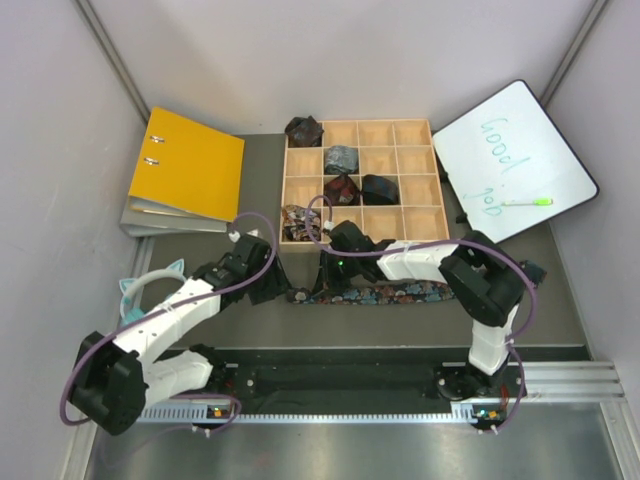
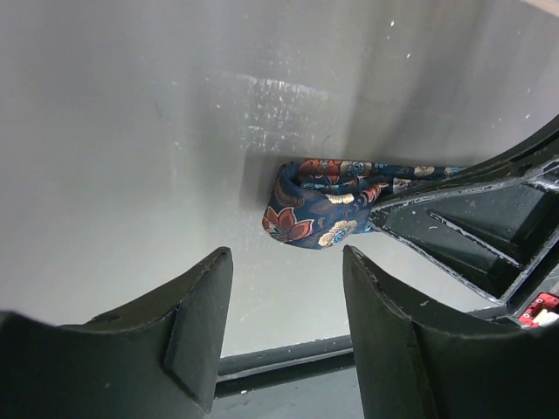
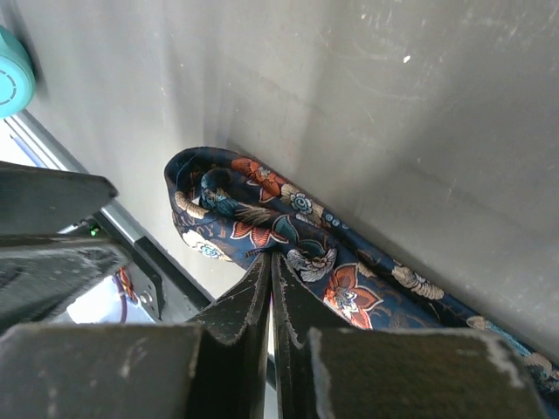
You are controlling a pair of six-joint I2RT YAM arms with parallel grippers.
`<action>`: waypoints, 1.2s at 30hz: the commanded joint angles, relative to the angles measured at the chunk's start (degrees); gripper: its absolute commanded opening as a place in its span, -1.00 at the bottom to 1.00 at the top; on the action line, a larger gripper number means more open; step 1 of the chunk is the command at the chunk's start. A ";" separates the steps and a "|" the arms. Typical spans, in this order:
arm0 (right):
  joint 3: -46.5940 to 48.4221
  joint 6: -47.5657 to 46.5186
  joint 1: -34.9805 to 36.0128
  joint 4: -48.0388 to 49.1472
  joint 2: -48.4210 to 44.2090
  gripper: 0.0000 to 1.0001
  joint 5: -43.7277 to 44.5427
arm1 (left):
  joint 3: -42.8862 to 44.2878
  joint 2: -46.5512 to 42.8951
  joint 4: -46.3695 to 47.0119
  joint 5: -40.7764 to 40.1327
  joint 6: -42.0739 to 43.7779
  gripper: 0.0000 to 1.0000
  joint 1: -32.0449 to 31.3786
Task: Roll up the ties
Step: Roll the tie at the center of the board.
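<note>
Navy with orange-red and pale-blue flowers, the tie (image 1: 390,293) is lying stretched out on the grey surface (image 1: 262,190), just on the near side of the wooden box (image 1: 357,122) and running along its front wall. Below the box's left front corner, the tie's end is curling into a loose loop. The right end effector (image 3: 269,262) is clamping the cloth just behind that loop, fingers together. The left end effector (image 2: 286,262) is hovering just beside the loop, fingers apart and clear of the cloth. Small rolled ties (image 1: 341,158) are sitting in compartments toward the box's left side.
</note>
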 commanded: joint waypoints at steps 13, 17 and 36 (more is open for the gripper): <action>-0.27 -0.46 0.64 1.97 2.42 -0.94 0.12 | -4.98 6.75 15.65 6.08 2.79 0.16 0.29; -0.27 -0.64 0.64 1.97 2.77 -0.95 0.03 | -6.30 7.90 18.98 6.87 2.88 0.15 0.29; 0.87 -1.16 0.65 0.31 4.09 -0.95 -0.06 | -9.82 11.85 22.95 4.23 2.44 -0.60 0.29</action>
